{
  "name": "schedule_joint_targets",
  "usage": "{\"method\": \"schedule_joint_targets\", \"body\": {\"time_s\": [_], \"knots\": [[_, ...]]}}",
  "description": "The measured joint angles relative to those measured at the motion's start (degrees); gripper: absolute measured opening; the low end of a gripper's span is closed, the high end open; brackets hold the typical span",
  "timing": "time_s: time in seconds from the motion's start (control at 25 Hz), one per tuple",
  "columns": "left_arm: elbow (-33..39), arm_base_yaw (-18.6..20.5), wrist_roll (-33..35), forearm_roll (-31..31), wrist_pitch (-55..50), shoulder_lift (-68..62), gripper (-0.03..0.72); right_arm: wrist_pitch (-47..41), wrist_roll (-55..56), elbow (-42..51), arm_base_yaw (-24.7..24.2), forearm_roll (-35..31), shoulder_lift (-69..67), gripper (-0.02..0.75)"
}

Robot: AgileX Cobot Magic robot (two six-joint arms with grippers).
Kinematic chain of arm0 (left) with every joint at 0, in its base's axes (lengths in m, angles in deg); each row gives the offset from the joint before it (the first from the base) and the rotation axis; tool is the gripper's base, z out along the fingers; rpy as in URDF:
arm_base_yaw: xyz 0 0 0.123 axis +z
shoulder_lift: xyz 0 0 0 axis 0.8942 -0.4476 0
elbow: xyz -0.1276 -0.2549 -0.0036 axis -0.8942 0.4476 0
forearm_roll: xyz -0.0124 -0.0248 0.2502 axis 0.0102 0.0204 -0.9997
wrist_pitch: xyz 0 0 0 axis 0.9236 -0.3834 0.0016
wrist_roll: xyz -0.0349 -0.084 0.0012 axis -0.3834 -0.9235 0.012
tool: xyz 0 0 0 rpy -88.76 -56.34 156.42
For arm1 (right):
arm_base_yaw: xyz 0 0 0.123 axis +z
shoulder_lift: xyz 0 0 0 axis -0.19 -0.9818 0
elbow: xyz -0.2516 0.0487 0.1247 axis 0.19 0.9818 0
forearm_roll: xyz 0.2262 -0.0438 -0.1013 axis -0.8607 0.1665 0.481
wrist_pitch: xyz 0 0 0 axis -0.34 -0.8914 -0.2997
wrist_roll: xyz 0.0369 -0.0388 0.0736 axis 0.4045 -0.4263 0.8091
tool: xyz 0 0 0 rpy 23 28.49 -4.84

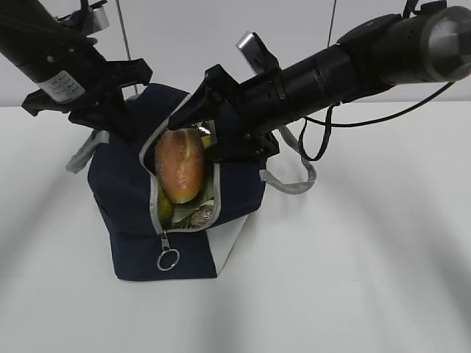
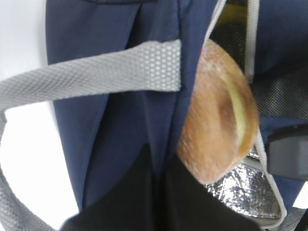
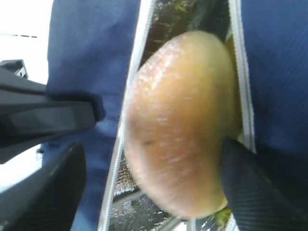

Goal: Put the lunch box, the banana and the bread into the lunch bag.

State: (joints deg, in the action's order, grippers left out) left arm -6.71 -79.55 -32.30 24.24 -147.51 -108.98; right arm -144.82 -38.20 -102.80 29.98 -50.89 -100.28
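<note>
From the exterior view, the navy lunch bag (image 1: 132, 198) stood on a plain white table (image 1: 368, 279) before a pale wall, the bread (image 1: 179, 165) lodged in its unzipped mouth above the banana (image 1: 165, 209). The left gripper (image 1: 118, 118) was clenched on the bag's fabric. The right wrist view showed the right gripper (image 3: 149, 163) spread, one finger (image 3: 250, 183) touching the bread.

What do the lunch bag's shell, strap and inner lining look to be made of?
Lunch bag shell: navy woven fabric, matte, fine weave showing. Strap: grey webbing with a coarse mesh texture. Lining: crinkled silver foil-like film, shiny, probably insulating. Ring pull: looks like polished metal.
</note>
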Motion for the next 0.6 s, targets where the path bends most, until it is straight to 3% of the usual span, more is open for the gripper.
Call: {"method": "schedule_joint_targets", "body": {"time_s": [0.2, 0.4, 0.6], "knots": [[0.00, 0.00, 0.00, 0.00, 0.00, 0.00, -0.003, -3.78, -0.35, -1.10, -1.25, 0.10, 0.00, 0.636], [0.00, 0.00, 0.00, 0.00, 0.00, 0.00, -0.003, -10.51, -0.70, -6.68, -3.47, 0.61, 0.00, 0.593], [0.00, 0.00, 0.00, 0.00, 0.00, 0.00, -0.003, -11.74, -0.82, -12.48, -4.97, 1.63, 0.00, 0.587]]}}
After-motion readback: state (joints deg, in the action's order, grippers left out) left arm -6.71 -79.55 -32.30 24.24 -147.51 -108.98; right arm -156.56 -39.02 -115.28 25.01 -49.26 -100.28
